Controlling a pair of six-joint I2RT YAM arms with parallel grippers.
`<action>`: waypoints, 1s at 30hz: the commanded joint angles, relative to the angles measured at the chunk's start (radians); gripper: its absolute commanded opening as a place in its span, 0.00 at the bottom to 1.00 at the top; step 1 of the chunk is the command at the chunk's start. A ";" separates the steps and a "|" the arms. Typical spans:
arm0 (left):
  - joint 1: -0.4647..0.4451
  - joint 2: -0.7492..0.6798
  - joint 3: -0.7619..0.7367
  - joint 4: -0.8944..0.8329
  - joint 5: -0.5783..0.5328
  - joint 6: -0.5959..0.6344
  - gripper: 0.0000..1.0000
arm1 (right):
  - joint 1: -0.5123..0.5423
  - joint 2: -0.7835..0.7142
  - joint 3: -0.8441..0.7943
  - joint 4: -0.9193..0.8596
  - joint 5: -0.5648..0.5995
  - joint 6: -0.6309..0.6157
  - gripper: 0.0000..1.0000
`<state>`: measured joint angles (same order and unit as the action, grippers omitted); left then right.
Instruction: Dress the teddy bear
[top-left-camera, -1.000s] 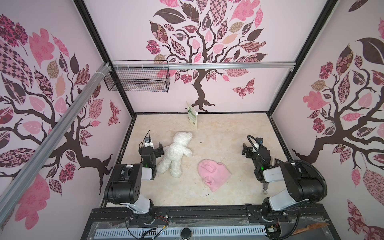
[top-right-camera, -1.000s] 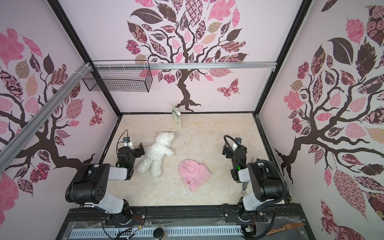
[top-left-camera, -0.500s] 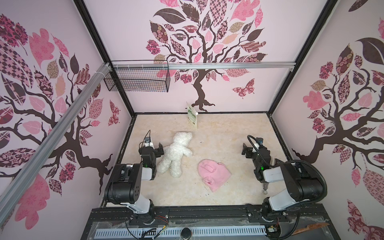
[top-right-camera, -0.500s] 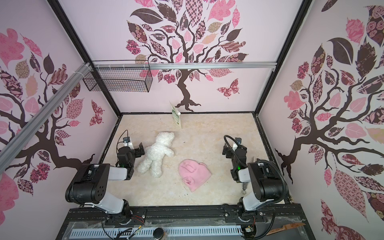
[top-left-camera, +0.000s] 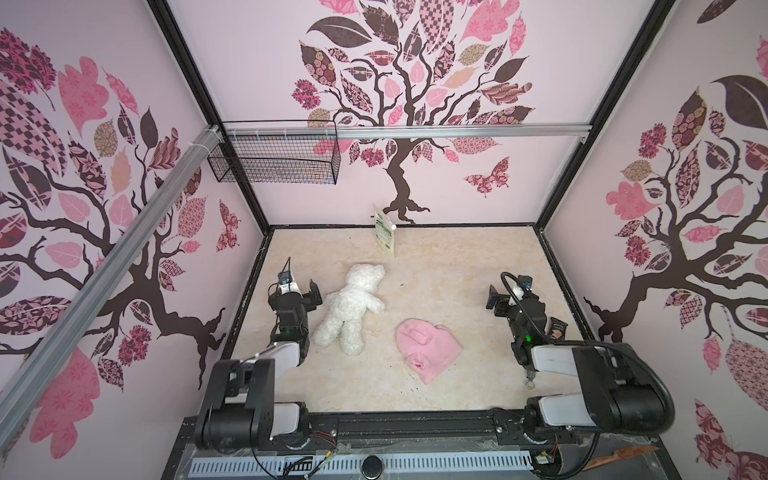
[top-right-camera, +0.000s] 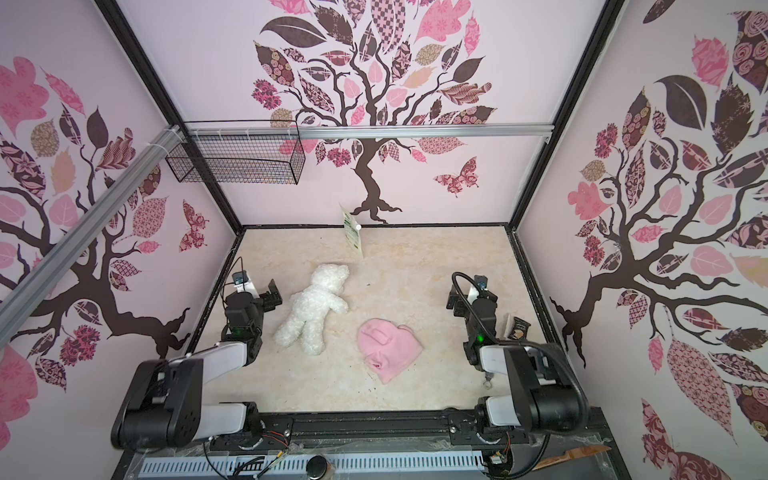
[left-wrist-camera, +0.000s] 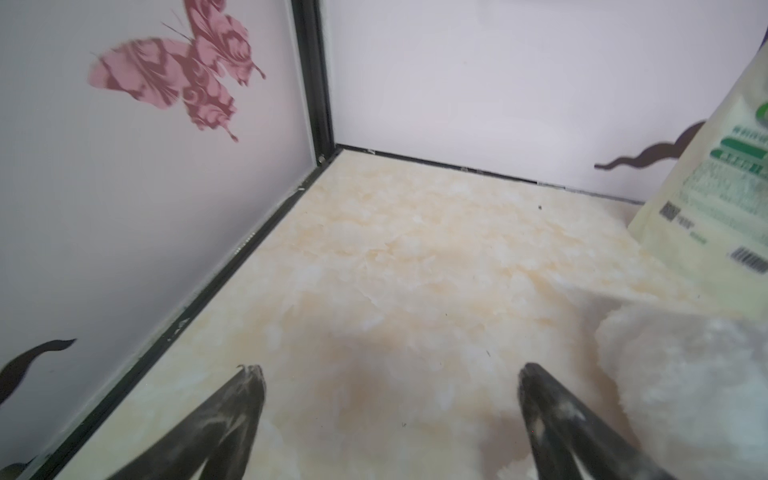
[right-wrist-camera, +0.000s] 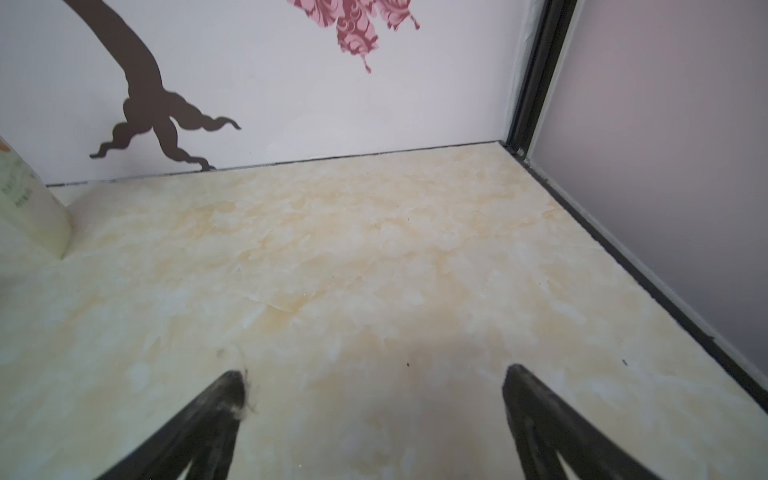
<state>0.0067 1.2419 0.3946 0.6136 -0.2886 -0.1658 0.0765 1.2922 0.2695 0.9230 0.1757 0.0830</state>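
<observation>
Neither the bear nor the top has shifted in the last second, so the dressing has not begun. The small white fluffy teddy bear (top-left-camera: 353, 307) lies undressed on the beige marbled worktop (top-left-camera: 449, 270). Just beside it, the left end effector (top-left-camera: 300, 287) is spread and empty; well apart, the right end effector (top-left-camera: 508, 291) likewise. Near the bear's legs lies the pink hooded top (top-left-camera: 428, 348), unobstructed. A pale green-printed pouch (top-left-camera: 384, 231) stands beyond the bear's head.
</observation>
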 joint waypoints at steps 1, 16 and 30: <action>-0.009 -0.092 0.091 -0.266 0.004 -0.160 0.97 | 0.005 -0.168 0.049 -0.196 0.056 0.143 1.00; -0.526 -0.037 0.403 -0.777 -0.176 -0.154 0.93 | 0.421 -0.219 0.311 -0.650 -0.267 0.217 0.98; -0.784 0.434 0.699 -1.032 -0.537 -0.034 0.97 | 0.421 -0.240 0.198 -0.520 -0.249 0.233 1.00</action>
<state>-0.7792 1.6314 1.0332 -0.3408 -0.7387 -0.2253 0.4992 1.0817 0.4683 0.3683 -0.1047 0.3252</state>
